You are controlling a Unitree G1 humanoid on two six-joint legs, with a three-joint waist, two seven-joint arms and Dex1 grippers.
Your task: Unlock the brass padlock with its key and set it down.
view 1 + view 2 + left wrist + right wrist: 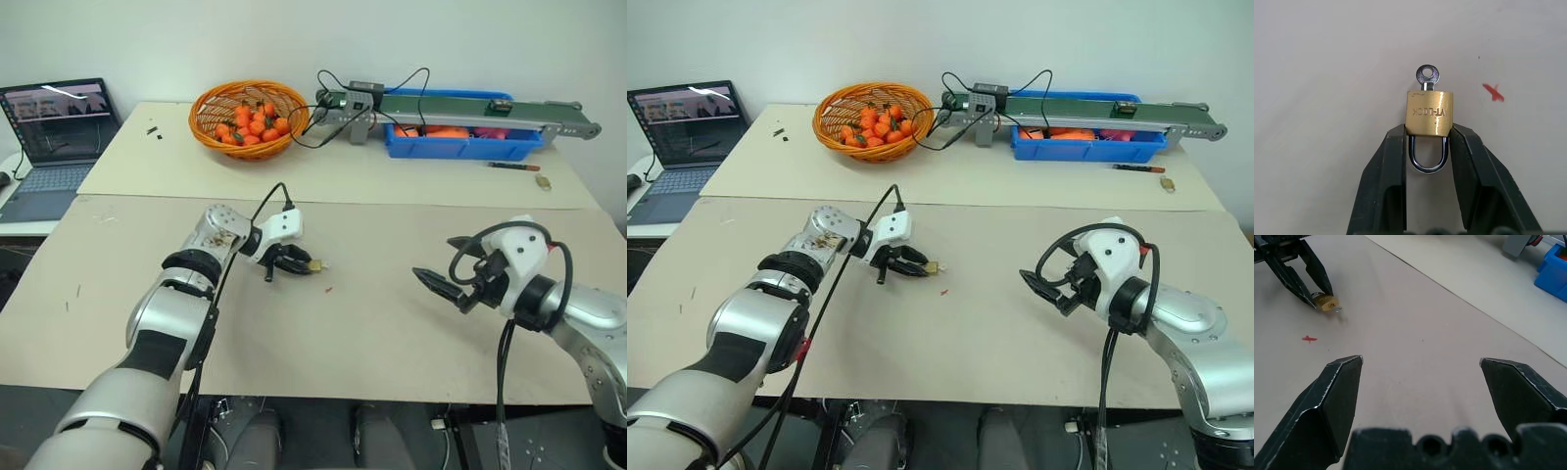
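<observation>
So far we've got the padlock (pixel 1429 113) pinched in our left gripper (pixel 1426 142) just beside the red mark (pixel 1493 92), key (pixel 1427 77) already in it, shackle looks shut, right gripper (pixel 1420 382) wide open, so turning and setting down remain.

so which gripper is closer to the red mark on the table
Left. The left gripper, shut on the brass padlock, sits just beside the red mark. The right gripper hangs open well off to the mark's other side.
</observation>
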